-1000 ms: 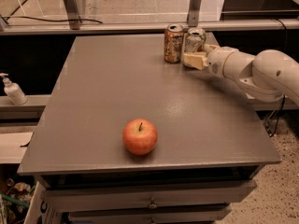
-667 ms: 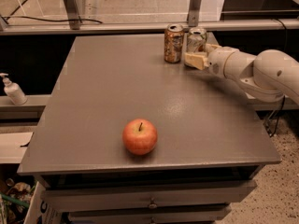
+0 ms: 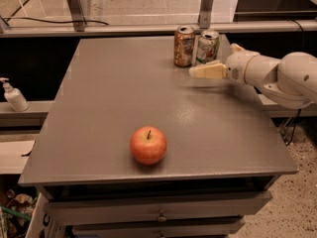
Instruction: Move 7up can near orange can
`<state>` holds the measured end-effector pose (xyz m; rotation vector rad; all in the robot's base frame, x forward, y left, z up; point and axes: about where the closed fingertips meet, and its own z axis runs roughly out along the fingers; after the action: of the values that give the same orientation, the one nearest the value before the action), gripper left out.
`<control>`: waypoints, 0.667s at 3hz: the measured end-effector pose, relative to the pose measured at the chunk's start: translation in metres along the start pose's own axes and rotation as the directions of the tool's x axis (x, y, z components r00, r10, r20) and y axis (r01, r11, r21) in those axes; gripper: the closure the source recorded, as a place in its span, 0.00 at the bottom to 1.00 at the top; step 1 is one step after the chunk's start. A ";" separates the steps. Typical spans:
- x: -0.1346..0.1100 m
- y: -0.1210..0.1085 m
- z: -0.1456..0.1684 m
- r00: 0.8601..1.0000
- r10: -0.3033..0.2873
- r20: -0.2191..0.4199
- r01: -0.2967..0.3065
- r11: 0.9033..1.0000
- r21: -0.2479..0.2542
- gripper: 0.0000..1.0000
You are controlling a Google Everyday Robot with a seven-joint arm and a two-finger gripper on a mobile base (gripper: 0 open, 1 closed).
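Hand (image 3: 209, 68) open w/ nothing in it, 7up can (image 3: 208, 46) just behind, orange can (image 3: 184, 46) next to that, apple (image 3: 148, 145) far off on surface (image 3: 99, 108)

Arm (image 3: 297, 78) behind gripper (image 3: 203, 72), near 7up can (image 3: 208, 46), cropped

Dim; soft sheen below end effector (image 3: 213, 63)

The gripper (image 3: 208, 71), just beside the white-green 7up can (image 3: 208, 46), is coloured cream; orange can (image 3: 184, 46) coppery, apple (image 3: 148, 145) red-orange, table (image 3: 99, 98) grey.
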<state>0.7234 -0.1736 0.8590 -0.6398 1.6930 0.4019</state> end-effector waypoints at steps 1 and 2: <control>-0.009 -0.002 -0.025 1.000 -0.023 0.012 0.023 0.999 -0.030 0.00; -0.015 -0.008 -0.058 0.999 -0.046 0.020 0.047 0.996 -0.072 0.00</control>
<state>0.6848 -0.2114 0.8872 -0.7252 1.6488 0.4367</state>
